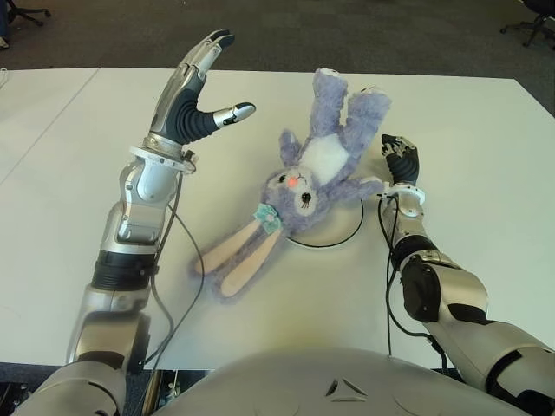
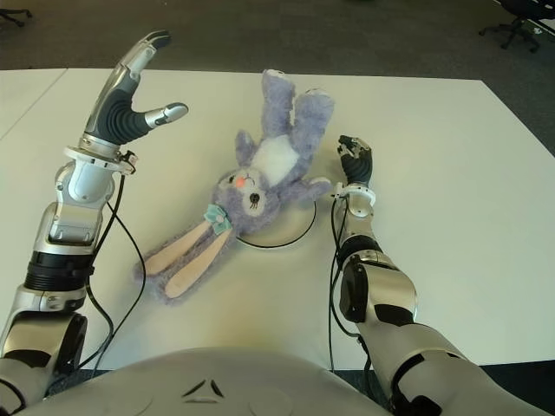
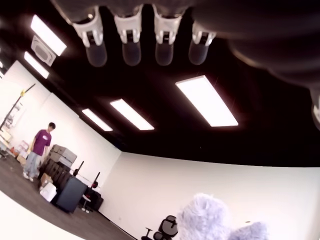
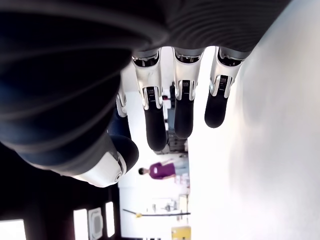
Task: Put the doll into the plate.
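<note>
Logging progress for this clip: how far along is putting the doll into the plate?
Nearly done: the purple plush rabbit doll lies across the white black-rimmed plate, torso over it, long ears trailing onto the white table. Neither hand holds anything: the left hand is raised and open, the right hand is open beside the doll. Possibly left: tucking the ears in.

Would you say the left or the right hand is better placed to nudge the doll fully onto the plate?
Right. The right hand is open beside the doll and plate; the left hand is raised, away from both.
</note>
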{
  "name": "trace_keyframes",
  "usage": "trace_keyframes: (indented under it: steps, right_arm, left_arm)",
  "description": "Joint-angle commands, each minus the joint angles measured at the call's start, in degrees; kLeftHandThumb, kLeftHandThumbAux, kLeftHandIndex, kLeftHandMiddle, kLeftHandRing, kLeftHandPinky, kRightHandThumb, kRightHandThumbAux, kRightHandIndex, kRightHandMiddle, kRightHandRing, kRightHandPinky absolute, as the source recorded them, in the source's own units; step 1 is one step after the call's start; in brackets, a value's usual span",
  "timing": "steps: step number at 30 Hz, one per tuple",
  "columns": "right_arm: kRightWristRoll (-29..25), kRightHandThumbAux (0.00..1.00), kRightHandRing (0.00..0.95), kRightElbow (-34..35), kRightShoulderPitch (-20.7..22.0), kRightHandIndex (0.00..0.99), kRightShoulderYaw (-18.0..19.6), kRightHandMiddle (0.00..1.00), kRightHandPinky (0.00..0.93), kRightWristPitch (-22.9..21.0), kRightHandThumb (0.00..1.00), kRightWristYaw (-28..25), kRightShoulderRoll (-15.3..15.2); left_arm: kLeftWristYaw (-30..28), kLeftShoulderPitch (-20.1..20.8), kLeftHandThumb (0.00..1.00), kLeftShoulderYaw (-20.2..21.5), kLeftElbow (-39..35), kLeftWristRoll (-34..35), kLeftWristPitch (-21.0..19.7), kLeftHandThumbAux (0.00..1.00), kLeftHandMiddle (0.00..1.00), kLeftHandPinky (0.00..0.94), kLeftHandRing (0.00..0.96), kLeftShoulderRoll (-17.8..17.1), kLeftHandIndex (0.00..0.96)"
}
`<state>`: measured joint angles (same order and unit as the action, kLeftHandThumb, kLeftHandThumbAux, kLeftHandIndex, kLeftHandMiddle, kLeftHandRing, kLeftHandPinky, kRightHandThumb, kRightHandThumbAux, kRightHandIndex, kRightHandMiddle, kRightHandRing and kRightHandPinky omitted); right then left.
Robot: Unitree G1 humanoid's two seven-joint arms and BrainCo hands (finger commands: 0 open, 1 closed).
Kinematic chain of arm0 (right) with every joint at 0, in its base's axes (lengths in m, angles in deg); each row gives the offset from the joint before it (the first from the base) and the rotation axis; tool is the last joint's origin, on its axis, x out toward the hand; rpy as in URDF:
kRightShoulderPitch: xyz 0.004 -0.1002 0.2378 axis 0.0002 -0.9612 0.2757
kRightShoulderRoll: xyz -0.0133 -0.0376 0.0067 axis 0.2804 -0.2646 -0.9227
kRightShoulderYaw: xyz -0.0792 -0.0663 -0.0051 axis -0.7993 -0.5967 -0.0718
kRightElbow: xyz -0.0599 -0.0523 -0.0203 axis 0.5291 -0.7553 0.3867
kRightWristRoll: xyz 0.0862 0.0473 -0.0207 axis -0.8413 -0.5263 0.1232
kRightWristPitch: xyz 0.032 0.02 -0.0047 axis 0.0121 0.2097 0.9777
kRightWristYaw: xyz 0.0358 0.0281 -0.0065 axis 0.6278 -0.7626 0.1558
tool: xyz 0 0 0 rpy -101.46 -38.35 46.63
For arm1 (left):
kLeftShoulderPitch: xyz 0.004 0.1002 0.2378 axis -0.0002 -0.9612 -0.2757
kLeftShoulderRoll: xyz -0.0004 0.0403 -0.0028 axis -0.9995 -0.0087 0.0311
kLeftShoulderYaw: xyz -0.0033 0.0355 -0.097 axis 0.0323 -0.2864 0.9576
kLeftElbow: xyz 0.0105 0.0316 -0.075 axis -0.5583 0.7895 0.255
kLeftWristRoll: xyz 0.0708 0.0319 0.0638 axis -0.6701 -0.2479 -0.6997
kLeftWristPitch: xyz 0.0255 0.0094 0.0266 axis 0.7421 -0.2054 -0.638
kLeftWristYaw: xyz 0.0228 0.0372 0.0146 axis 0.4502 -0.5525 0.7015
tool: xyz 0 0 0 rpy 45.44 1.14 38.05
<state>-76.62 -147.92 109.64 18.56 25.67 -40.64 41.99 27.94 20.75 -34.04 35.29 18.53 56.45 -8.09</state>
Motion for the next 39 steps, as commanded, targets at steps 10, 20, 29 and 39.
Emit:
trace_keyframes:
  steps: [10,20,29,39]
  right_arm:
    - [-0.25,0.729,0.196,-7.91,-12.10,0.421,-0.09,0.273,0.199,-7.40,0.692,0.54,6.91]
    - [-0.62,0.728,0.199,-7.78,-12.26,0.422,0.31,0.266,0.204,-7.10,0.694,0.59,6.98]
    - [-0.85,0.727,0.197,-7.77,-12.37,0.423,0.52,0.270,0.195,-7.42,0.695,-0.12,6.52]
    - [-1.26,0.727,0.198,-7.78,-12.20,0.422,0.88,0.271,0.206,-7.50,0.695,-0.85,6.24]
  left_arm:
    - [13.66,2.48,0.032,0.78,26.59,-3.69,11.14,0.300,0.000,0.000,0.000,-1.74,0.000]
    - [15.44,10.15,0.000,2.35,57.53,1.99,19.07,0.383,0.000,0.000,0.000,-1.31,0.000]
    - [12.43,9.84,0.000,4.85,65.22,6.30,21.83,0.442,0.000,0.000,0.000,-2.09,0.000]
    - [7.34,13.45,0.000,6.84,73.30,11.43,19.86,0.426,0.000,0.000,0.000,-2.41,0.000]
